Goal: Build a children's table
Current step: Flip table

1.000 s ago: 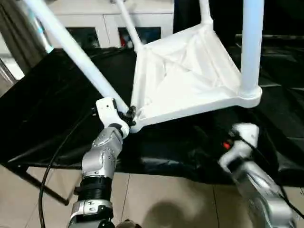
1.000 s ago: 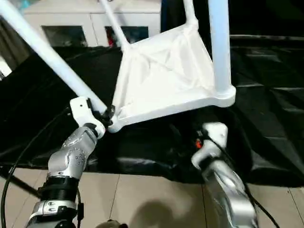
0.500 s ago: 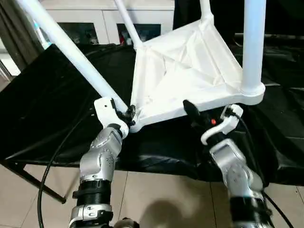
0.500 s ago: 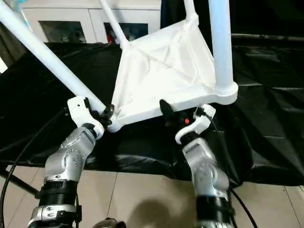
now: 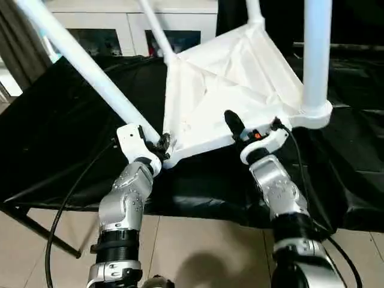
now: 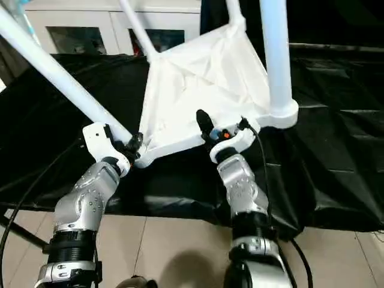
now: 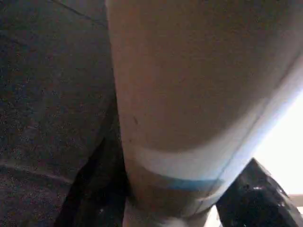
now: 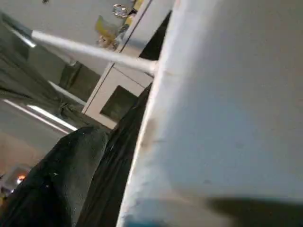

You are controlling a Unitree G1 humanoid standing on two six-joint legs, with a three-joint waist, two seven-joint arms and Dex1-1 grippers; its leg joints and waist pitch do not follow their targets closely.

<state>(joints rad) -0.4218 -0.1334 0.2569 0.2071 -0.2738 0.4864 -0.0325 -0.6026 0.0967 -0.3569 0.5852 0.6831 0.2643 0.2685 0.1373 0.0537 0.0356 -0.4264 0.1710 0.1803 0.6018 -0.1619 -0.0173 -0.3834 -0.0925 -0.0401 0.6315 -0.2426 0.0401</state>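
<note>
Left gripper [image 5: 161, 144]: black fingers clamped round the base of the near-left leg [image 5: 84, 69], right where the leg meets the corner socket of the tabletop [image 5: 234, 90]. Left wrist view confirms it: white tube fills the gap, one dark finger [image 7: 258, 198] on each side. Silver left forearm [image 5: 123, 207] rises steeply from the near edge, wrist bent toward the corner.

Right gripper [image 5: 249, 129]: jaws spread wide, set against the near rim of the tabletop, between the near-left corner and the near-right one. One black finger [image 5: 233, 124] lies over the ribbed underside; whether the other is beneath the rim I cannot tell. No firm grip seen. Right forearm [image 5: 279, 192] comes up from the near edge, leaning slightly left.

The children's table is upside down and tipped, ribbed underside facing up and toward the camera, resting on a black-draped work surface [image 5: 60, 150]. Near-right leg [image 5: 317, 54] stands upright in its socket; two far legs [image 5: 153, 27] run up out of frame. Near-left leg slants far and left.

A black cable [image 5: 72, 198] loops by the left arm. White cabinet [image 5: 126, 27] with glass doors beyond the drape. Tiled floor [image 5: 198, 252] near.
</note>
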